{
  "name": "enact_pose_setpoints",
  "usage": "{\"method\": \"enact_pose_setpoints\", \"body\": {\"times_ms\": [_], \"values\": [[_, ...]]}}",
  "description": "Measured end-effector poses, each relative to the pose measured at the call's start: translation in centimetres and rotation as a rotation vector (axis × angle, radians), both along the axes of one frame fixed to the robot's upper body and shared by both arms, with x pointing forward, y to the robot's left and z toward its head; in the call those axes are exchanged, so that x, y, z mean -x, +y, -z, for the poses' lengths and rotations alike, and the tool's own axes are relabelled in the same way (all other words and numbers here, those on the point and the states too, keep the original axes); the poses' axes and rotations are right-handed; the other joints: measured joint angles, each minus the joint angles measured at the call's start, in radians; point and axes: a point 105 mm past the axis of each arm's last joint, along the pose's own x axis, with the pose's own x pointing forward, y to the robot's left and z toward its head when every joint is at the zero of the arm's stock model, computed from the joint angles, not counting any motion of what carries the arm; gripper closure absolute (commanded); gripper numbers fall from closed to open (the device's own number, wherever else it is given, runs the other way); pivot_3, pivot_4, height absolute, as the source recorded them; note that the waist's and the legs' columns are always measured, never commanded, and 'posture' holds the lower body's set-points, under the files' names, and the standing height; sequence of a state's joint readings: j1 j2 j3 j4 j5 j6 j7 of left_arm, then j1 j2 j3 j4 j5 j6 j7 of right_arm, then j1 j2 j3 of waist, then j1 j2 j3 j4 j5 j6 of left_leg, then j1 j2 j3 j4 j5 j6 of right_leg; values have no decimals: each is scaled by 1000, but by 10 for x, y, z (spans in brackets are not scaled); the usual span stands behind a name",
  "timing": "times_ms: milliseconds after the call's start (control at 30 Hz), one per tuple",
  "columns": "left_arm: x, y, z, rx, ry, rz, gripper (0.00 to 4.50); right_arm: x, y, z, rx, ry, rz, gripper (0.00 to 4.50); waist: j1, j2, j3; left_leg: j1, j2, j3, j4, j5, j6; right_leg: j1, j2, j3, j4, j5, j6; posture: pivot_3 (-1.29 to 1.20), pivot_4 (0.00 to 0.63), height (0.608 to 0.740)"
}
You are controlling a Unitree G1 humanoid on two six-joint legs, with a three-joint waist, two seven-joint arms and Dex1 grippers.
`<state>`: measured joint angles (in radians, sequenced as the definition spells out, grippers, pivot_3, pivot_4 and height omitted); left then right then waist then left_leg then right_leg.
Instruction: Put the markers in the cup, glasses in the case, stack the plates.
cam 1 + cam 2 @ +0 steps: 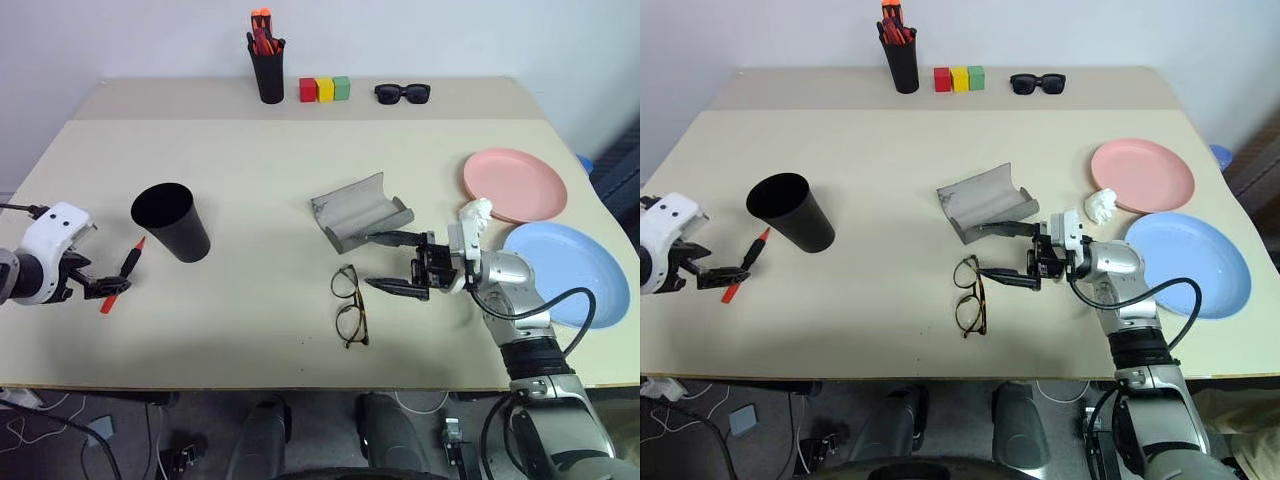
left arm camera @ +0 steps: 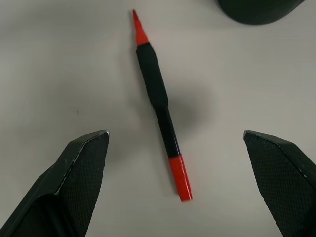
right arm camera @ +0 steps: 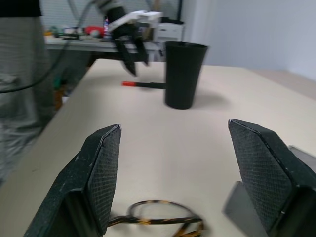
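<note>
One marker (image 2: 160, 101), black with red ends, lies flat on the table just left of the black cup (image 1: 172, 222). My left gripper (image 1: 95, 280) hangs open over it, a finger on either side, not touching. The tortoiseshell glasses (image 1: 350, 305) lie folded at mid-table, below the open grey case (image 1: 360, 210). My right gripper (image 1: 375, 261) is open and level, pointing left, one fingertip just right of the glasses and the other over the case's near edge. The pink plate (image 1: 514, 185) and the blue plate (image 1: 570, 272) lie side by side at the right, not stacked.
At the back stand a black pen pot (image 1: 267, 70) with orange-red pens, three coloured blocks (image 1: 325, 89) and black sunglasses (image 1: 402, 93). A small white crumpled thing (image 1: 1100, 205) lies by the pink plate's near rim. The table's front edge (image 1: 300, 388) runs close below the glasses.
</note>
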<state>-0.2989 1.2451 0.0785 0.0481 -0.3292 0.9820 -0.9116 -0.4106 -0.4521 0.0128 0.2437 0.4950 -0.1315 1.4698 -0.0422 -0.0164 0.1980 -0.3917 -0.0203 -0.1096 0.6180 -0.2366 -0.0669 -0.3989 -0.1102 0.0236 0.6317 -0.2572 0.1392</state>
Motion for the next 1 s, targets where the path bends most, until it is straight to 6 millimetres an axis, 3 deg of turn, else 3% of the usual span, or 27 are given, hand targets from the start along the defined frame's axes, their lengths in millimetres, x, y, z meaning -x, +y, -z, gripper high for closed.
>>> {"method": "enact_pose_setpoints", "body": {"times_ms": [233,500,667,833,967,1000], "values": [[-12,-2,6,-10,53,33,24,23,12,9,39,-22,-132,961,-3,0,0,0,0,0,0,1,-1,-1,0,0,1,0,0,0,150,740],[-12,-3,22,-31,148,49,24,26,16,10,25,-25,-139,961,-1,-1,0,0,0,0,0,1,-2,0,0,0,1,0,0,0,150,740],[-22,-5,28,-34,172,39,24,26,18,10,14,-35,-132,961,0,-1,0,0,0,0,0,2,-2,0,0,0,2,0,0,0,150,740],[-34,-9,28,-31,173,39,2206,25,18,9,6,-42,-121,961,0,0,0,1,0,0,0,2,-3,0,0,0,3,0,0,0,150,740],[-38,-12,32,-6,179,26,4236,24,18,9,4,-42,-113,961,-1,1,-1,3,0,-1,0,3,-3,1,0,0,6,0,0,0,150,740],[-38,-11,32,-11,182,22,4484,24,18,9,3,-42,-109,961,-1,1,-1,4,0,-1,0,3,-4,1,0,0,8,0,0,0,150,740]]}}
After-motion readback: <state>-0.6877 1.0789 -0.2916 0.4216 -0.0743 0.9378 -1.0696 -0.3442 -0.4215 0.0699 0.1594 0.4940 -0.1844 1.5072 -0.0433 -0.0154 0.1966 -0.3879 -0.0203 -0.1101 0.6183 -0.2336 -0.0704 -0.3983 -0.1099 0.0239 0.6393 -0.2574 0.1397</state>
